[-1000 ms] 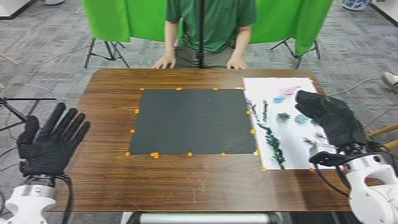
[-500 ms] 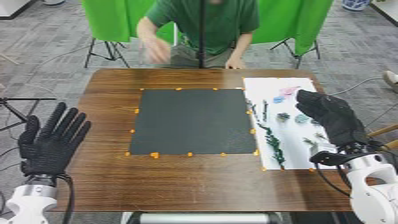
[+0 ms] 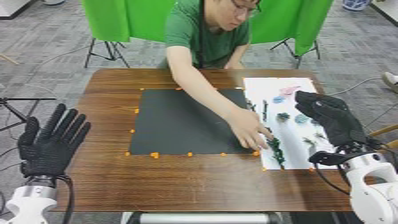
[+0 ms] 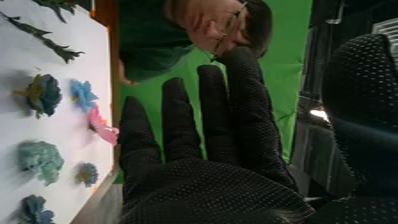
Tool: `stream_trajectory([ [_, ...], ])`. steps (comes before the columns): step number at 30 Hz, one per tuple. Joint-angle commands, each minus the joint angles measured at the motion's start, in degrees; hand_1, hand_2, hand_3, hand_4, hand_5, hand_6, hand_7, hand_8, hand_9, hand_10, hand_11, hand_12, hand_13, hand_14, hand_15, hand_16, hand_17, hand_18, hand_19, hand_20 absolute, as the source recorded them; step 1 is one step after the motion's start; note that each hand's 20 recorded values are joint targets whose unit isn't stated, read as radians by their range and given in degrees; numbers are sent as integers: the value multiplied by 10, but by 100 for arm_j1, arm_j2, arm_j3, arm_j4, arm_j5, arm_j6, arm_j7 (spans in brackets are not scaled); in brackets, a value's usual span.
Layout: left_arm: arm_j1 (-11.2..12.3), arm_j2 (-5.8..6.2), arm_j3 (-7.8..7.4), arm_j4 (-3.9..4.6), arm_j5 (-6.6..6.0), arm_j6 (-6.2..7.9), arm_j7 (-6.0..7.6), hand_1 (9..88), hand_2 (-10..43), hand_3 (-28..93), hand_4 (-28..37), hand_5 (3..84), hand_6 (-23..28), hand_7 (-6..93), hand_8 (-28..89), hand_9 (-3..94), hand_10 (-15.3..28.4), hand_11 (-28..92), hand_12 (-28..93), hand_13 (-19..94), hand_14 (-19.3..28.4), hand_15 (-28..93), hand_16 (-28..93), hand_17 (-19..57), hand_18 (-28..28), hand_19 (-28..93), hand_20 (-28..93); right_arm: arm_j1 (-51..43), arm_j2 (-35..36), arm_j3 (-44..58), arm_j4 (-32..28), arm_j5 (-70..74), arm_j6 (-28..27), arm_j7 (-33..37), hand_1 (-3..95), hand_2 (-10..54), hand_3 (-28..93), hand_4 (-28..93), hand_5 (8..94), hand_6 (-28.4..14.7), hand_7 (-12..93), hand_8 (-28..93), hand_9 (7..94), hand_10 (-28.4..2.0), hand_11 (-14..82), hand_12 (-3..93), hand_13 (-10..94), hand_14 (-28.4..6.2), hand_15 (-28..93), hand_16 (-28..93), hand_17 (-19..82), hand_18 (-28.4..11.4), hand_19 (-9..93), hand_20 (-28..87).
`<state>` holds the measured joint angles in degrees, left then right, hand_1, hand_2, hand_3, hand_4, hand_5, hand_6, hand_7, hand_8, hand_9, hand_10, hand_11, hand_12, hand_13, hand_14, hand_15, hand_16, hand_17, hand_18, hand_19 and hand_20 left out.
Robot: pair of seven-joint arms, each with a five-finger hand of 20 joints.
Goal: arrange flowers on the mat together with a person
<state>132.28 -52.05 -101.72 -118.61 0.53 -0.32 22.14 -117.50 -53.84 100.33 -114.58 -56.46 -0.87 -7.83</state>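
person's hand (image 3: 242,124) now at leafy sprig (image 3: 277,153)

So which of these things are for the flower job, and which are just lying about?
For the job:
- pink flower
- leafy stem, at the person's hand
- white sheet
- dark mat

Seemingly just about:
- green cloth
- blue-and-white pot on the floor
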Motion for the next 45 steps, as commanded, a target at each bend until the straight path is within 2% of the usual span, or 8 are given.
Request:
stream_trajectory([
  [1, 108, -50, -6, 23, -65, 59, -34, 243, 103, 688, -283, 380, 66, 28, -81, 332, 124, 107, 49, 216, 112, 178, -75, -20, 95, 181, 99, -114, -57, 32, -62, -4, 34, 57, 307, -95, 735, -224, 558, -3, 149, -125, 468, -87, 58, 83, 326, -108, 125, 59, 165, -137, 41, 185],
  [7, 70, -13, -6, 33, -64, 48, -36, 244, 103, 688, -283, 380, 66, 29, -81, 333, 125, 108, 49, 216, 113, 181, -76, -21, 95, 185, 99, -159, -100, 46, -72, 15, -44, 82, 303, -82, 729, -222, 558, -4, 149, -125, 470, -88, 58, 84, 328, -110, 125, 61, 165, -138, 42, 186],
  [21, 197, -38, -57, -22, -82, 84, 15, 245, 105, 688, -283, 382, 67, 28, -81, 334, 125, 110, 49, 217, 113, 182, -77, -20, 95, 185, 99, -210, -58, 27, -68, 111, -15, 60, 296, -70, 727, -218, 558, -5, 147, -125, 470, -90, 58, 84, 329, -112, 123, 65, 164, -139, 44, 187],
  [25, 165, -52, -15, -9, -76, 83, -61, 245, 105, 687, -283, 382, 67, 29, -81, 335, 126, 110, 49, 217, 113, 182, -77, -20, 95, 185, 100, -264, -114, 97, -93, 76, -30, 93, 296, -68, 725, -218, 558, -5, 146, -124, 471, -91, 58, 84, 328, -111, 123, 65, 164, -140, 45, 187],
  [40, 199, -80, -46, -18, -94, 124, -39, 245, 105, 688, -283, 382, 67, 29, -81, 334, 125, 109, 49, 214, 111, 176, -75, -22, 96, 185, 101, -281, -159, 132, -98, 54, -74, 152, 294, -66, 726, -218, 559, -6, 147, -124, 471, -92, 58, 84, 329, -112, 123, 67, 164, -141, 46, 187],
  [45, 219, -82, -35, -25, -90, 109, -25, 244, 105, 690, -283, 382, 66, 30, -81, 334, 124, 109, 49, 215, 113, 181, -73, -22, 96, 185, 101, -295, -121, 106, -103, 86, -30, 140, 293, -65, 726, -218, 558, -8, 146, -124, 466, -102, 57, 85, 329, -111, 123, 67, 164, -140, 46, 186],
])
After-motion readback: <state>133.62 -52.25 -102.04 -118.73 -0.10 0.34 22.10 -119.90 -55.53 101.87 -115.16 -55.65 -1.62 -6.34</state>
